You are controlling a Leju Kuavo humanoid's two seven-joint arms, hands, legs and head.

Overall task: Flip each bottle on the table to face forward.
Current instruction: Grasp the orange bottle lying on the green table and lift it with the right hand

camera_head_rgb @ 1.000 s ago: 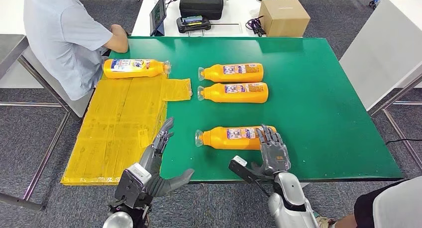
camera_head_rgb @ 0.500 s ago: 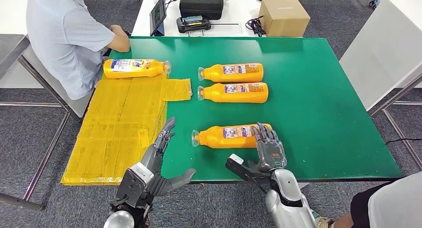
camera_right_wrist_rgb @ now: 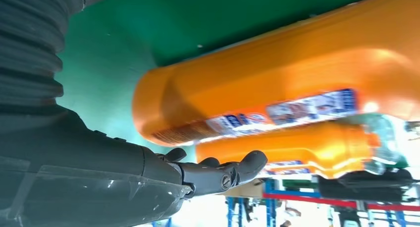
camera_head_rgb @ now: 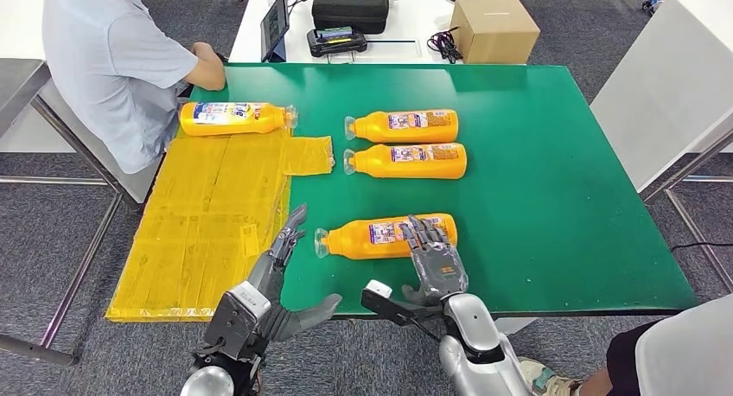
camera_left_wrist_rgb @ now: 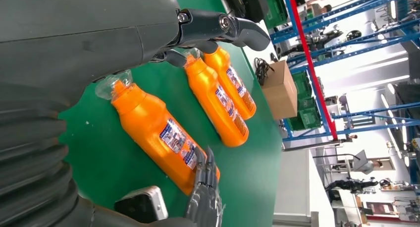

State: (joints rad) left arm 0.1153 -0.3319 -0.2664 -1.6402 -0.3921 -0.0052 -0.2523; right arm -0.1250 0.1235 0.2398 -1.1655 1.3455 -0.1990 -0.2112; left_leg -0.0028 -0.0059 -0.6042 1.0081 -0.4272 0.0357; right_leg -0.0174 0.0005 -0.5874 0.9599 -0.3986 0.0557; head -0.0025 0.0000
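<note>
The nearest orange bottle (camera_head_rgb: 372, 238) lies on its side on the green table (camera_head_rgb: 553, 197), cap to the left, label up. My right hand (camera_head_rgb: 435, 262) rests its fingers (camera_head_rgb: 422, 233) on the bottle's base end with the thumb spread away just inside the table edge. It does not grip the bottle. The right wrist view shows that bottle (camera_right_wrist_rgb: 277, 83) close above the fingers (camera_right_wrist_rgb: 218, 172). My left hand (camera_head_rgb: 275, 259) hovers open at the table's front edge, left of the bottle (camera_left_wrist_rgb: 158, 133). Two more orange bottles (camera_head_rgb: 402, 125) (camera_head_rgb: 406, 161) lie side by side farther back.
A fourth bottle (camera_head_rgb: 233, 118) lies at the back edge of a yellow sheet (camera_head_rgb: 207, 214) covering the table's left part. A person in a light shirt (camera_head_rgb: 112, 59) sits at the far left corner. Behind is a white table with a cardboard box (camera_head_rgb: 493, 28) and black case (camera_head_rgb: 350, 5).
My right hand has moved left along the table's front, and the nearest bottle has slid left under its fingers. The left hand has stayed in place.
</note>
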